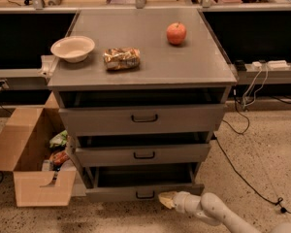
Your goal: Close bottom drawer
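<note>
Camera view, nearest first: the robot's pale arm (218, 212) enters from the lower right corner, low over the speckled floor. Its end effector (167, 198) sits at the front of the bottom drawer (116, 193), just right of the small dark loop handle (145, 195), seemingly touching the panel. Whether the end effector is open or closed cannot be told.

The bottom drawer is the lowest of three in the grey desk (150, 67) and stands pulled out, its shallow dark tray showing behind the slim front. Above it the middle drawer (184, 153) is out a little less, and the taller top drawer (184, 118) is also partly open.

An open cardboard box (24, 149) with colourful packets inside stands on the floor just left of the desk. A dark cable (242, 174) trails across the floor on the right.

On the desk lie a white bowl (72, 48) near the left edge, a crinkled snack bag (121, 58) beside it, and a red apple (176, 33) farther back to the right.
</note>
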Robot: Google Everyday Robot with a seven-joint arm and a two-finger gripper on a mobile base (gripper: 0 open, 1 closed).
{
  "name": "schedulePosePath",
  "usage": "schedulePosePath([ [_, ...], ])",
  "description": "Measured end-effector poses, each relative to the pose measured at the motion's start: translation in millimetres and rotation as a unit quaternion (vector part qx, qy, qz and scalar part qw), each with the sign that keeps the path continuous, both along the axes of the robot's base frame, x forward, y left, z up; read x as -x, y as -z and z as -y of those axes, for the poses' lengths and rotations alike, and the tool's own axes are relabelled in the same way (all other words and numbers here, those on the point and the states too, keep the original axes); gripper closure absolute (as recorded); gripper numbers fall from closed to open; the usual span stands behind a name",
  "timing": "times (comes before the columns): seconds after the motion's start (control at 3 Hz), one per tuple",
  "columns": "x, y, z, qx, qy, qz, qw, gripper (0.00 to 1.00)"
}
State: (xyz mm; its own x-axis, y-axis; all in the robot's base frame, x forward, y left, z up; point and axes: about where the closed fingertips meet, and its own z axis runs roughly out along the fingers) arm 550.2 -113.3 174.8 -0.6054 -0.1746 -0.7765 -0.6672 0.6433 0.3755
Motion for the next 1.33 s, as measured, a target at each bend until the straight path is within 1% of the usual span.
schedulePosePath([
  [0.33,2.7,-2.7,20.6,0.001,0.036,-0.004,0.9993,1.00],
  [0.67,-6.8,-4.6,38.2,0.001,0.067,0.002,0.9978,1.00],
  [1.0,-19.2,-3.7,46.5,-0.002,0.083,0.012,0.9965,1.00],
  [1.33,-19.0,-3.7,46.6,-0.002,0.083,0.012,0.9965,1.00],
])
